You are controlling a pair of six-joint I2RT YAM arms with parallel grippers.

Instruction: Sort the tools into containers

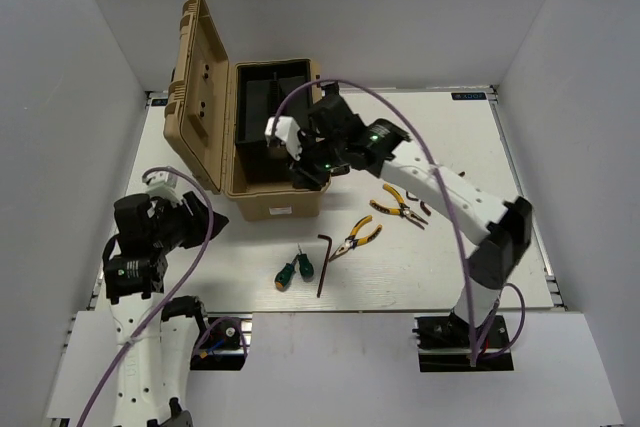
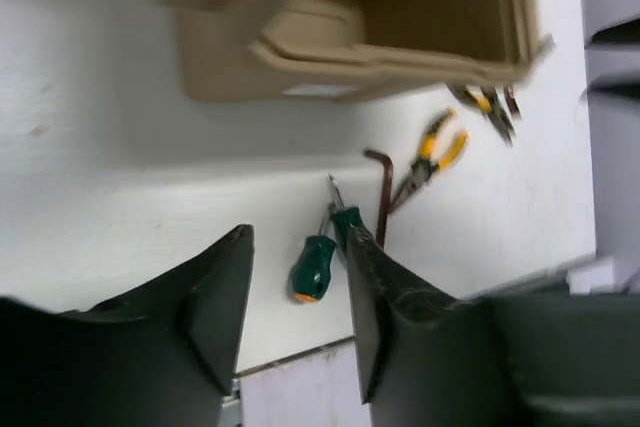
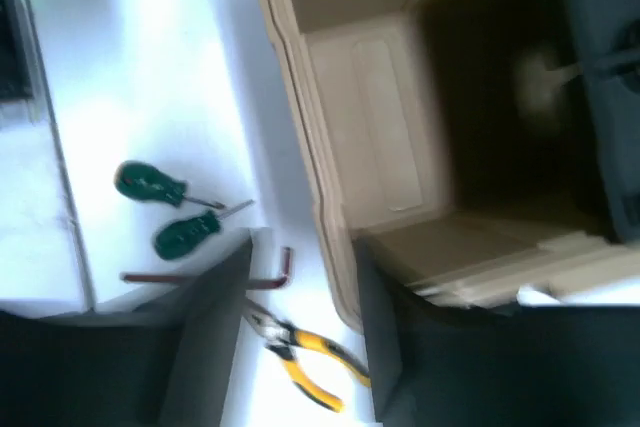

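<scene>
The tan toolbox (image 1: 262, 202) stands open at the back left of the table, its lid (image 1: 198, 87) upright. On the table in front lie two green screwdrivers (image 1: 293, 269), a long hex key (image 1: 323, 265) and two yellow-handled pliers (image 1: 358, 237) (image 1: 400, 204). A small dark hex key (image 1: 425, 209) lies by the farther pliers. My right gripper (image 1: 312, 169) is open and empty above the toolbox's front right corner. My left gripper (image 1: 205, 214) is open and empty, left of the toolbox. The left wrist view shows a screwdriver (image 2: 315, 267) between my fingers, far below.
The right wrist view shows the toolbox's dark inside (image 3: 500, 97), the screwdrivers (image 3: 150, 184), the hex key (image 3: 270, 272) and one pair of pliers (image 3: 310, 362). The table's front edge (image 1: 330, 309) runs just in front of the tools. White walls enclose the table.
</scene>
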